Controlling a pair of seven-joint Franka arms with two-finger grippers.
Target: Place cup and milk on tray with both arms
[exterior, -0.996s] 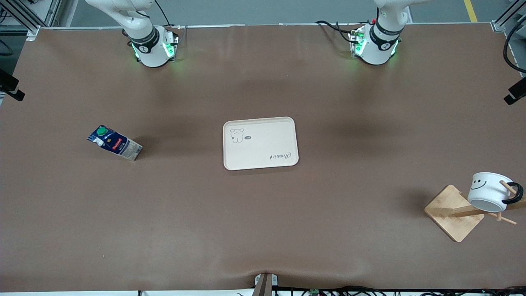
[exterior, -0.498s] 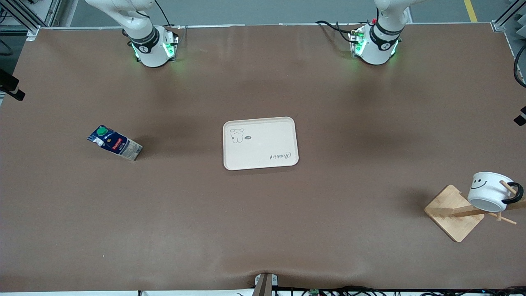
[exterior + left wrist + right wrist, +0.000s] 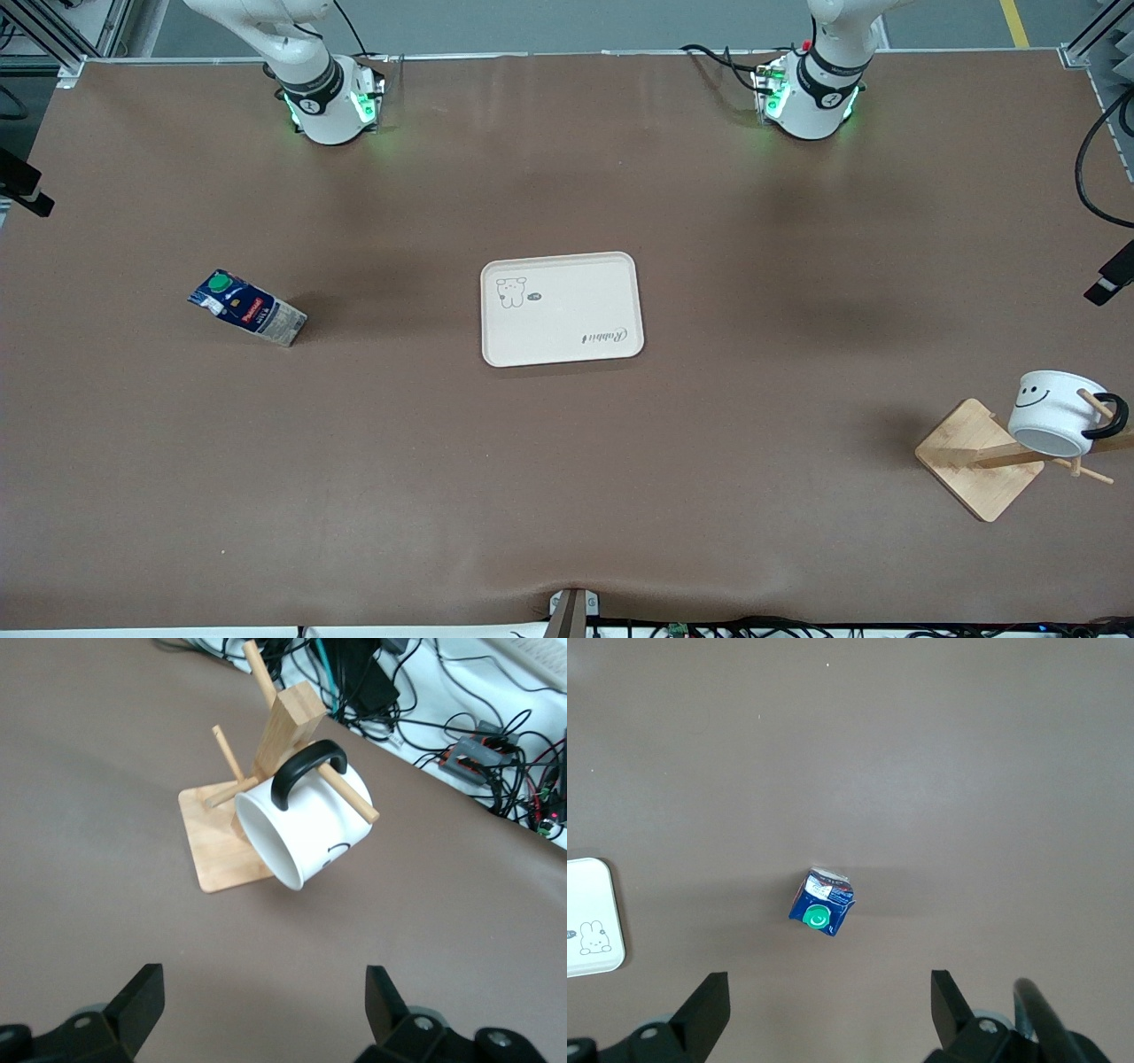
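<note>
The cup (image 3: pixel 1054 412) hangs tilted by its black handle on a peg of a wooden rack near the left arm's end of the table. In the left wrist view the cup (image 3: pixel 306 833) shows its open mouth. My left gripper (image 3: pixel 263 981) is open and empty, in the air and apart from the cup. The milk (image 3: pixel 248 307) stands on the table toward the right arm's end. My right gripper (image 3: pixel 830 985) is open and empty, high over the table beside the milk (image 3: pixel 821 914). The tray (image 3: pixel 561 308) lies bare in the middle.
The rack has a square wooden base (image 3: pixel 970 461) and several thin pegs (image 3: pixel 341 790). Cables and electronics (image 3: pixel 478 753) lie past the table edge near the rack. A corner of the tray (image 3: pixel 589 917) shows in the right wrist view.
A black part of the left hand at the edge of the front view has moved lower, toward the cup. The milk, tray, cup and right arm have not moved.
</note>
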